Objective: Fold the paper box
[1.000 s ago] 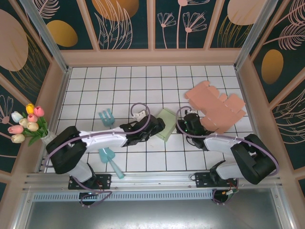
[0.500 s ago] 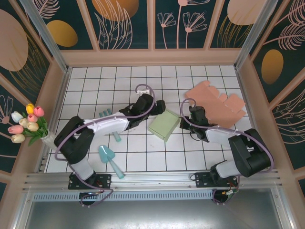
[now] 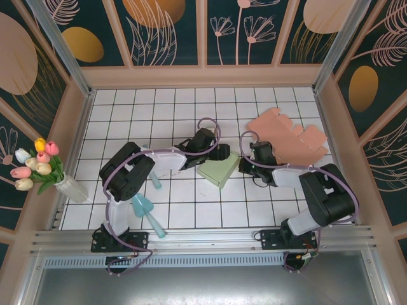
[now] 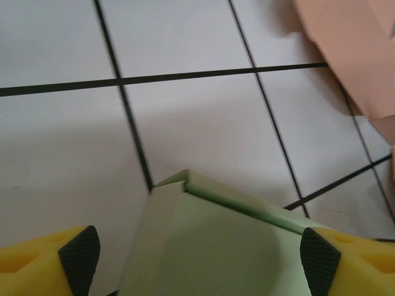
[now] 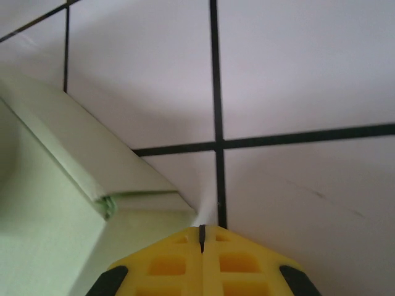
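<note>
Left end effector (image 4: 199, 262) astride green box (image 4: 234, 237) edge, seemingly.

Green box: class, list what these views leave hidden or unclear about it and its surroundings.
- Left wrist view: the green box runs off the bottom edge beneath the open left tool, so its near half is unseen.
- Right wrist view: the shut right tool hides the box edge beneath it; contact cannot be judged.
- Top view: the right arm hides the pink flat carton's near-left corner.

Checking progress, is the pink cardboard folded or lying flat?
Flat: the pink cardboard lies spread on the tiles, flaps splayed, no walls raised.
</note>
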Available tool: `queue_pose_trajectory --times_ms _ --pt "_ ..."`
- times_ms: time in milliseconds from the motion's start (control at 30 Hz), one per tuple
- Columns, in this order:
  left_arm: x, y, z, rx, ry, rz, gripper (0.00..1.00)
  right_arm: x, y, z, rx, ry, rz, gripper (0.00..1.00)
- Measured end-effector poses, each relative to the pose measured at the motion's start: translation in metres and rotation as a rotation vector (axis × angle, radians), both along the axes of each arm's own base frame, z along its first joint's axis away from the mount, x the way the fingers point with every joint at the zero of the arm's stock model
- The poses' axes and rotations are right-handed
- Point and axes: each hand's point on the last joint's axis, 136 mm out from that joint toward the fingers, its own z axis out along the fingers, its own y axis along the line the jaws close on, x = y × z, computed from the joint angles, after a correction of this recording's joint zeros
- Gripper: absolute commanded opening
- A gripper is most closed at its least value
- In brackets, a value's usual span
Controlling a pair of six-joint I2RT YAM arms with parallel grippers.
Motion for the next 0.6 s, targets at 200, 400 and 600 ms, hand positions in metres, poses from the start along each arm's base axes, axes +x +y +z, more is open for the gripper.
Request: queue_pose_trajectory --times_ms 200,400,600 --pt "-0.002 -0.012 -0.011 -0.054 0.021 -0.048 0.81 0.002 0.013 -0.001 0.038 -0.003 0.064 0.00" --pt "-0.001 -0.015 -0.010 -0.069 0.013 -0.049 0.81 0.002 0.015 0.000 0.038 -0.013 0.084 0.00" --pt "0.000 -0.015 -0.009 -0.068 0.013 -0.025 0.82 0.004 0.013 0.001 0.031 -0.020 0.075 0.00"
